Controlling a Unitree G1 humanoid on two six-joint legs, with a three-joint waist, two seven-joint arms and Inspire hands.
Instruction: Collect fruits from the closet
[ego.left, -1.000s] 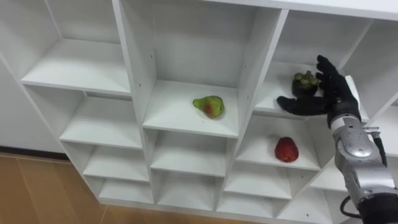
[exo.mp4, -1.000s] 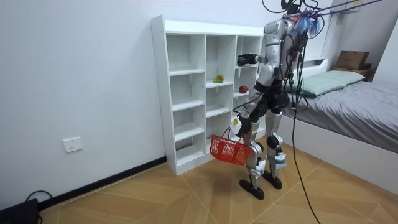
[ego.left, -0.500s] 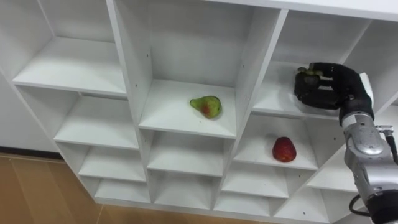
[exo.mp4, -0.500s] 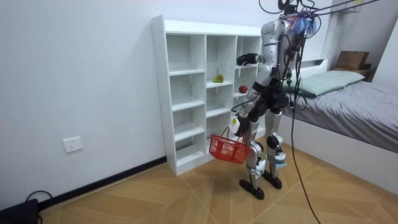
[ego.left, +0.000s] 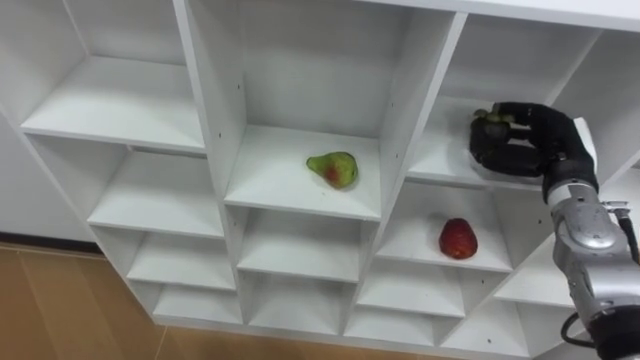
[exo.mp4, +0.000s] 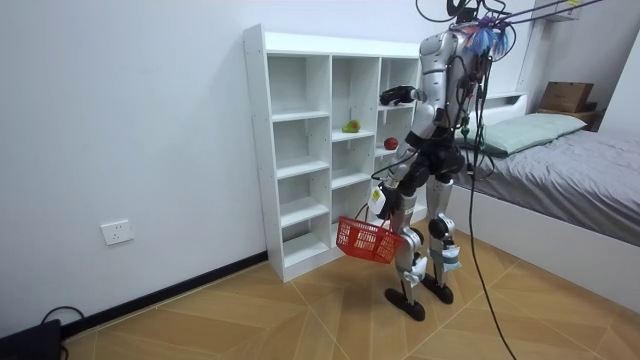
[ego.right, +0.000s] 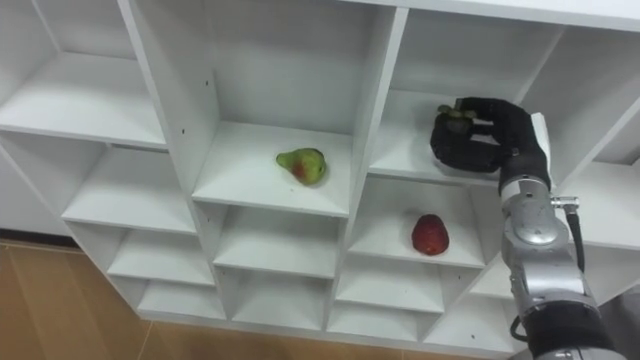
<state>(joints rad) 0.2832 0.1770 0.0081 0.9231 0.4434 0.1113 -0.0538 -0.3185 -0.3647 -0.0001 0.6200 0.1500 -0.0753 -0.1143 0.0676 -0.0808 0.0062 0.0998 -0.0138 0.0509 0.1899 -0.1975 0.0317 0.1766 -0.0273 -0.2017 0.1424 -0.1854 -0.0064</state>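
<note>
Left eye view first. The right hand is up at two o'clock, inside the right-hand column of the closet. Its fingers are curled round the dark fruit, and just the leafy top peeks out at the hand's ten o'clock. The fruit sits low by the shelf board, so I'd call it gripped but not yet lifted clear. At the centre lies the pear. At four o'clock from it, one compartment below the hand, lies the red fruit.

Room view now. The robot stands upright at the closet with its right arm raised to that shelf. The red basket hangs down near its knees, under the left hand. I cannot tell how those fingers sit. A bed lies at three o'clock.

Right eye view shows the same wrap on the fruit. The danger I see is that a round, smooth fruit may squirt out as the arm draws back. It could then roll deep into the shelf or drop to the floor, because the basket hangs far below. The upright divider at the hand's nine o'clock and the board edge under the wrist crowd the way out, and a knock there could jar the grip.
</note>
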